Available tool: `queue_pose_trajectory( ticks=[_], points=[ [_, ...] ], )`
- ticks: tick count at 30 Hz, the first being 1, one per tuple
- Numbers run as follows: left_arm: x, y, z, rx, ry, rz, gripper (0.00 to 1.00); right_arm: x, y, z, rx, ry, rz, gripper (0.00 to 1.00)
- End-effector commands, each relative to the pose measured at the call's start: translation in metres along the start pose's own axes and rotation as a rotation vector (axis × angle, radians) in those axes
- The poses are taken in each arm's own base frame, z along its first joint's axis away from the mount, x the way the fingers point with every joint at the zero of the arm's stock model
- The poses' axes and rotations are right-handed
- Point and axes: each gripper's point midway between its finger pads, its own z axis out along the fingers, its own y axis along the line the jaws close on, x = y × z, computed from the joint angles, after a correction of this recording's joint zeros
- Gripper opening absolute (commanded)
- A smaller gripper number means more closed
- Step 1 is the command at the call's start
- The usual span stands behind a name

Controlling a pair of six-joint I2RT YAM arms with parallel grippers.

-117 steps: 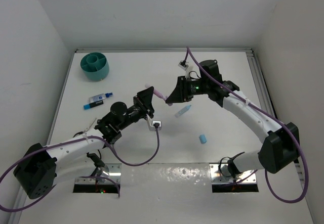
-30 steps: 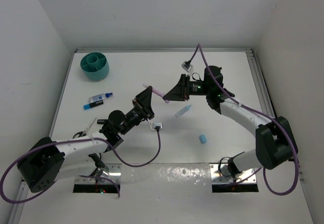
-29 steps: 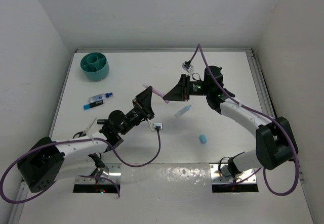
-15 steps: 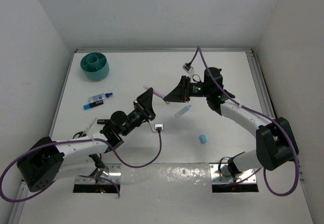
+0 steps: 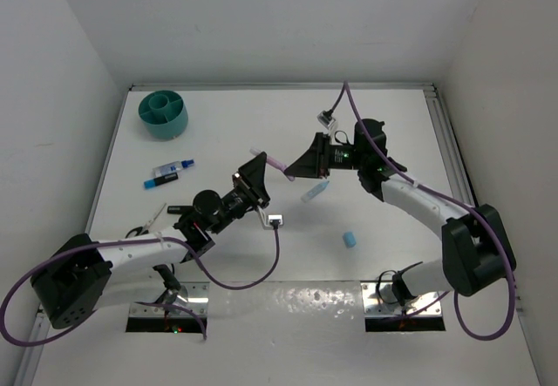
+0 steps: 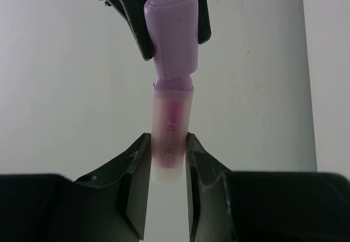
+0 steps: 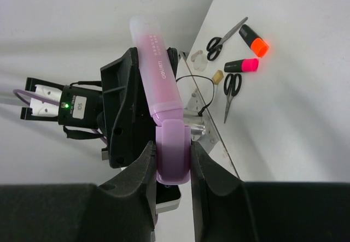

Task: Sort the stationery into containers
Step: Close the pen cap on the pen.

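A pink marker [image 5: 270, 158] is held in the air between both grippers. My left gripper [image 5: 254, 175] is shut on its translucent body [image 6: 170, 138]. My right gripper [image 5: 301, 166] is shut on its purple cap [image 7: 173, 157], which sits at a slight angle to the body [image 7: 156, 72]. The teal cup [image 5: 164, 114] stands at the far left corner, away from both grippers. A light-blue marker [image 5: 316, 192] lies under the right arm and a blue eraser [image 5: 350, 240] lies nearer. A blue-and-black marker [image 5: 170, 172] lies below the cup.
Small scissors [image 5: 146, 223] lie by the left arm. The right wrist view shows two pairs of scissors [image 7: 225, 37], an orange-and-black marker [image 7: 253, 39], a pink-and-black marker [image 7: 240, 65] and a tan eraser [image 7: 217, 77] on the table. White walls enclose it.
Both grippers, still joined on the pink marker, have stayed almost in place. Nothing was let go.
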Motion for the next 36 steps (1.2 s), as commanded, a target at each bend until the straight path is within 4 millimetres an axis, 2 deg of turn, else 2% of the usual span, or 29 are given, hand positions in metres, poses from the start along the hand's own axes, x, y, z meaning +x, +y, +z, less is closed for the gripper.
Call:
queue_pose_trajectory(
  ticks=[1, 9, 11, 14, 16, 19, 22, 26, 31, 36],
  points=[
    [-0.07, 0.02, 0.007, -0.064, -0.321, -0.073, 0.0, -0.041, 0.017, -0.001, -0.011, -0.191, -0.132, 0.0],
    [-0.076, 0.011, 0.008, -0.038, -0.351, -0.18, 0.0, -0.027, 0.012, -0.004, -0.038, -0.192, -0.085, 0.0],
    [-0.084, 0.01, 0.008, -0.031, -0.395, -0.217, 0.0, -0.025, 0.01, -0.004, -0.043, -0.198, -0.075, 0.0],
    [-0.101, 0.005, 0.006, -0.012, -0.502, -0.279, 0.0, -0.009, 0.005, -0.005, -0.068, -0.161, -0.033, 0.0],
    [-0.111, 0.003, 0.003, -0.01, -0.57, -0.295, 0.0, 0.002, 0.014, -0.007, -0.126, -0.117, -0.045, 0.0],
    [-0.123, -0.007, -0.005, -0.008, -0.65, -0.256, 0.0, 0.025, 0.011, -0.011, -0.149, -0.039, 0.019, 0.0],
    [-0.13, -0.016, -0.009, -0.007, -0.698, -0.196, 0.0, 0.04, -0.004, -0.014, -0.096, -0.017, 0.069, 0.0],
    [-0.132, -0.021, -0.01, -0.007, -0.714, -0.176, 0.0, 0.039, -0.009, -0.017, -0.046, -0.039, 0.036, 0.0],
    [-0.133, -0.027, -0.013, 0.002, -0.709, -0.183, 0.0, 0.024, -0.017, -0.021, -0.004, -0.122, 0.055, 0.0],
    [-0.138, -0.027, -0.016, 0.021, -0.737, -0.25, 0.0, 0.004, -0.029, -0.015, 0.032, -0.205, 0.102, 0.0]
  ],
)
